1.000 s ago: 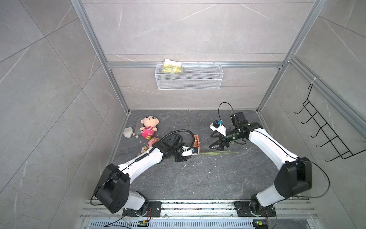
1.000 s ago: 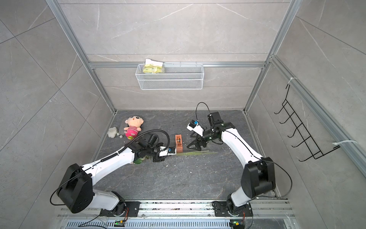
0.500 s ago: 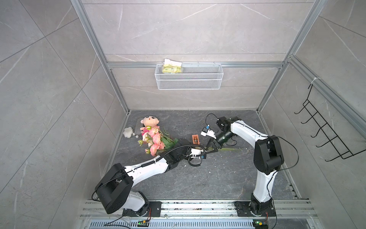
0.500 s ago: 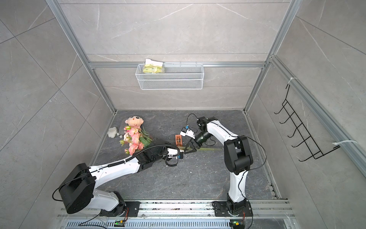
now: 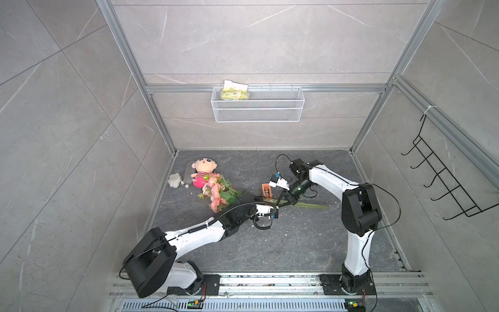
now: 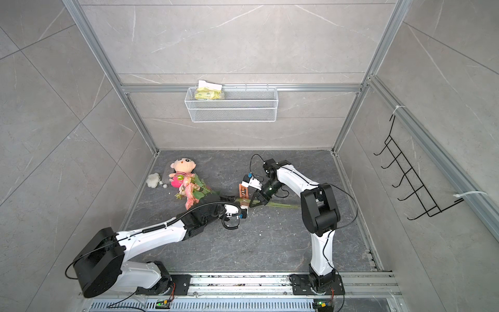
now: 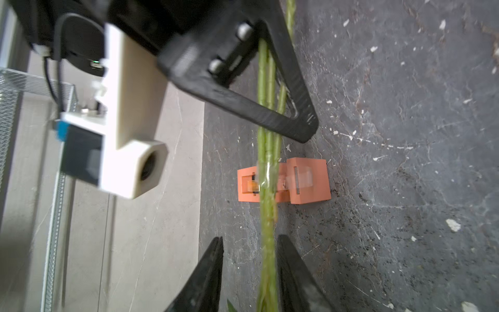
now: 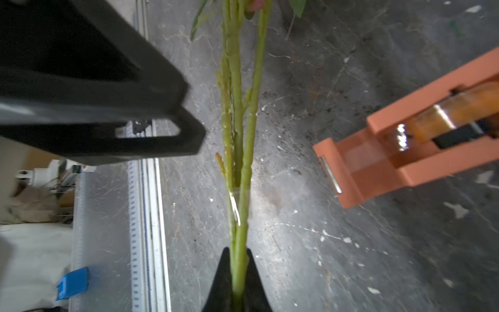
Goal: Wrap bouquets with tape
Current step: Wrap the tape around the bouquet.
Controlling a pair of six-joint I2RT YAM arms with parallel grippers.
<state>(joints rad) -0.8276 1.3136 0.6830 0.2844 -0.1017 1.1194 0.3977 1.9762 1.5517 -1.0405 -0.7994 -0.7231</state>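
**Bouquet** (image 5: 217, 192): pink and peach blooms, green leaves, long thin green stems (image 8: 240, 121). The stems are held up off the table, bunched, with a clear band of tape (image 8: 235, 201) around them. The right gripper (image 8: 239, 272) pinches the stems. The left gripper (image 7: 249, 270) straddles them, jaws apart.

**Tape dispenser** (image 5: 266, 191): small orange block, roll inside. It sits near the stems, between the two grippers.

Inside my work cell, by count | bouquet (image 5: 220, 193): one, three stems (image 8: 237, 108) countable | tape dispenser (image 5: 266, 191): one | plush doll (image 5: 202, 170): one, at 10 o'clock | white puff (image 5: 175, 180): one | wire basket (image 5: 256, 114): one, at 12 o'clock, with one yellow packet (image 5: 234, 94) | hook rack (image 5: 448, 183): one, at 3 o'clock | my grippers: two, left gripper (image 7: 250, 239) and right gripper (image 8: 237, 254).
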